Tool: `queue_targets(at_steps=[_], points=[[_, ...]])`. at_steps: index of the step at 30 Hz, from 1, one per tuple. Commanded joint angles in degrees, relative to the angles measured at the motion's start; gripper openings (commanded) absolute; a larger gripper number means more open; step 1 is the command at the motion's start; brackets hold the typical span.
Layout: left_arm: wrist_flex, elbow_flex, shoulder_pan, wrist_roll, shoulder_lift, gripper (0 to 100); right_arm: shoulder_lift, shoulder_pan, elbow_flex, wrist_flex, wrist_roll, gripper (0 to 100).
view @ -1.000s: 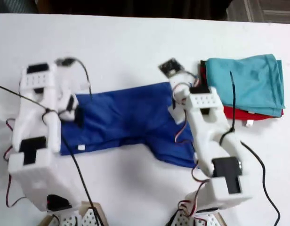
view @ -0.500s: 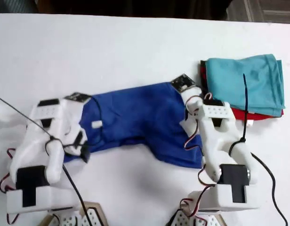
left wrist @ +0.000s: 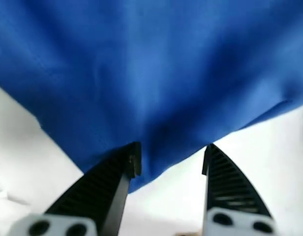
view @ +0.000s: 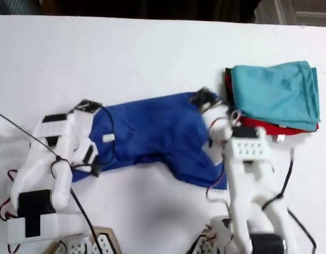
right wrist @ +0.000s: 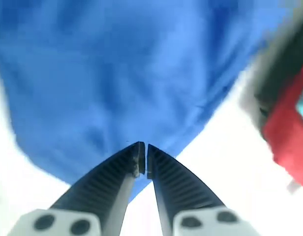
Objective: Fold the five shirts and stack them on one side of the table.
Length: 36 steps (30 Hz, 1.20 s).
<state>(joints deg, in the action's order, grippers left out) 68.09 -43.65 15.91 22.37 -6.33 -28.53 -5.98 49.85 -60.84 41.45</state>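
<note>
Overhead; wrist cameras close over blue shirt [view: 152, 129]

blue shirt [view: 152, 132]: 1 | teal shirt [view: 274, 92]: 1 | red shirt [view: 269, 127]: 1 | arms [view: 46, 153] [view: 253, 174]: 2

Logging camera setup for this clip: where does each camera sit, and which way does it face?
High view: fixed above, looking down on the table, both arms, the blue shirt and the folded stack.
Left wrist view: on the left arm, facing the blue shirt past its open left gripper.
Right wrist view: on the right arm, right gripper shut on nothing above the shirt.
Shared: all show the blue shirt.
</note>
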Motion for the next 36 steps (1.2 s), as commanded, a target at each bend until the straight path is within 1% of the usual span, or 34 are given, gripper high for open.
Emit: queue_targets(at_steps=[1, 3, 5, 7, 10, 12, 18, 23, 26, 36], points=[[-6.0, -2.8, -0.4, 0.4, -2.0, 22, -7.8, -3.6, 6.5, -0.6, 5.4, 1.8], [-9.8, -5.4, -0.3, 0.4, -2.0, 22, -10.2, -4.9, 9.8, -0.6, 7.6, 1.8], [-11.7, -6.9, -0.3, 0.2, -2.2, 22, -11.7, -5.4, 11.9, -0.6, 9.1, 2.3], [-11.7, -6.9, -0.4, 0.1, -2.5, 22, -12.4, -5.3, 12.7, -0.6, 9.3, 6.5], [-12.0, -7.0, -0.2, 0.1, -3.0, 22, -12.3, -5.4, 13.2, -0.6, 9.2, 15.3], [-12.0, -7.1, -0.2, 0.1, -3.0, 22, -12.3, -5.5, 13.4, -0.6, 9.2, 18.3], [-12.1, -7.1, -0.4, 0.1, -2.9, 22, -12.3, -6.3, 13.5, -1.1, 9.2, 18.3], [-12.1, -7.2, -0.2, 0.1, -2.9, 22, -12.3, -13.3, 13.6, -6.0, 9.2, 18.6], [-12.1, -7.2, -0.2, 0.1, -2.9, 22, -12.3, -15.5, 14.9, -4.6, 9.2, 18.6], [-12.1, -7.2, -0.1, 0.1, -2.9, 22, -12.2, -15.3, 21.8, 4.1, 9.2, 18.7]])
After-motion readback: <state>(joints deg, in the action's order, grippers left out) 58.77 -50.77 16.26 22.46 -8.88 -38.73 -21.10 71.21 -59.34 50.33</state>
